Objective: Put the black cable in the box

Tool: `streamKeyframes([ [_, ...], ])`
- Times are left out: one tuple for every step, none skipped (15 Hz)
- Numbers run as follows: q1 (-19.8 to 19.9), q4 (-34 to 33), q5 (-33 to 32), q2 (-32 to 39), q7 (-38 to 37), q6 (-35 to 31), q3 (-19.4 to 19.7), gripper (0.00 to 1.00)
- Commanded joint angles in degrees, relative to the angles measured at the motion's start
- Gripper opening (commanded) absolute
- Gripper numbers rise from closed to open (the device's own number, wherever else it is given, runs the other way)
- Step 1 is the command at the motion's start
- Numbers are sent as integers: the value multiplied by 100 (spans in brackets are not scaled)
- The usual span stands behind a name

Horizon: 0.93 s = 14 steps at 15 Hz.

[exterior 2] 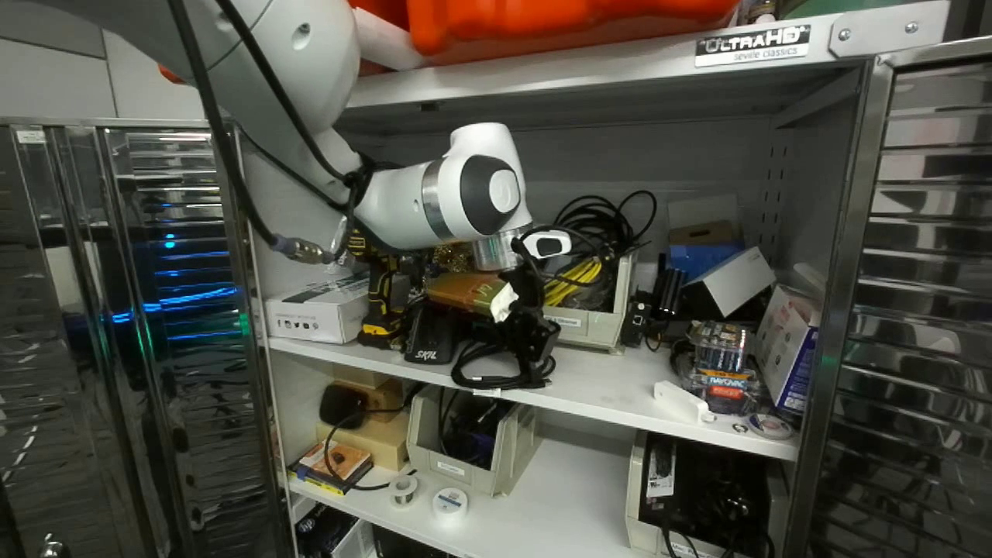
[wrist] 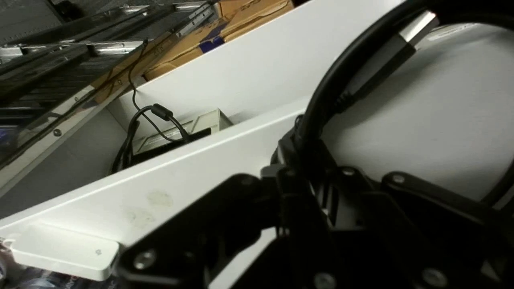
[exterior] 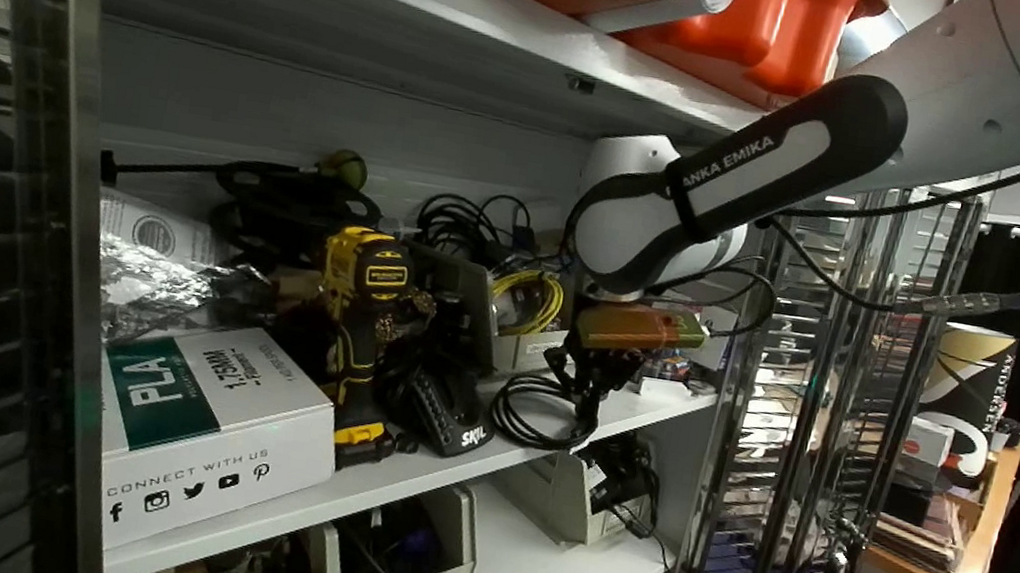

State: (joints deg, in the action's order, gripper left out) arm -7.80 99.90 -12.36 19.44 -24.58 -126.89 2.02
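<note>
The black cable (exterior: 502, 419) is a coil at the front edge of the middle shelf, also seen in an exterior view (exterior 2: 482, 382). In the wrist view the cable (wrist: 327, 86) loops up from the fingertips, with a silver USB plug inside the loop. My gripper (exterior: 587, 411) points down at the coil; it also shows in an exterior view (exterior 2: 536, 370). In the wrist view the gripper (wrist: 298, 154) has its fingertips closed around the cable bundle. The coil hangs low, at or just above the shelf; I cannot tell if it touches. Which container is the task's box is unclear.
A beige bin (exterior 2: 589, 332) with yellow and black cables stands behind the gripper. Beige bins (exterior 2: 457, 470) (exterior 2: 633, 527) with black cables stand on the lower shelf. A SKIL charger (exterior: 451, 409), a yellow drill (exterior: 356, 304) and a white PLA box (exterior: 225, 436) sit beside the coil.
</note>
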Motion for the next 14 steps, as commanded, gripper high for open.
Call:
streamKeyframes([
  [-59,1014,-177,-1013,-64,-23,-8,5],
  [-44,1280,-215,-1280,-105,-123,-29,5],
  [-33,1535,-313,-1549,-207,-285,-38,5],
  [-1,1782,-391,-1842,-284,-467,-60,5],
  [26,1976,-548,-2083,-438,-654,-76,5],
  [80,2160,-712,-2331,-581,-886,-96,4],
  [132,2295,-906,-2519,-750,-1072,-131,3],
  [216,2387,-1096,-2682,-904,-1250,-165,3],
  [313,2472,-1262,-2820,-1060,-1452,-209,3],
  [417,2546,-1399,-2929,-1223,-1666,-255,3],
  [532,2600,-1539,-3018,-1386,-1894,-299,3],
  [655,2613,-1687,-3046,-1554,-2143,-344,3],
  [789,2612,-1842,-3051,-1725,-2383,-388,3],
  [907,2516,-1916,-2938,-1858,-2601,-415,3],
])
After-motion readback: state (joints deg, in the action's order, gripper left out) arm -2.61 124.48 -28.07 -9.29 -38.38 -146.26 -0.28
